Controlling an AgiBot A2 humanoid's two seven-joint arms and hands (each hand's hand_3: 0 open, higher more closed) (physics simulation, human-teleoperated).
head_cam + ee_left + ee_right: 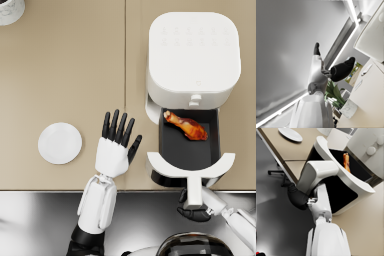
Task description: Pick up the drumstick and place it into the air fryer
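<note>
Left hand [114, 145]: spread, holding nothing, centre of head view.
Right hand [297, 198]: grips drawer handle [317, 174].
Drumstick [186, 125]: inside air fryer [192, 55] drawer.
Head and right wrist views: plate [60, 143], left on table [60, 65].

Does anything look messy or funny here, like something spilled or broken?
Nothing looks spilled or broken. The brown drumstick lies inside the black drawer of the white air fryer, which is pulled open. The right hand holds the drawer's white handle. The left hand is spread, holding nothing, beside the round white plate.
</note>
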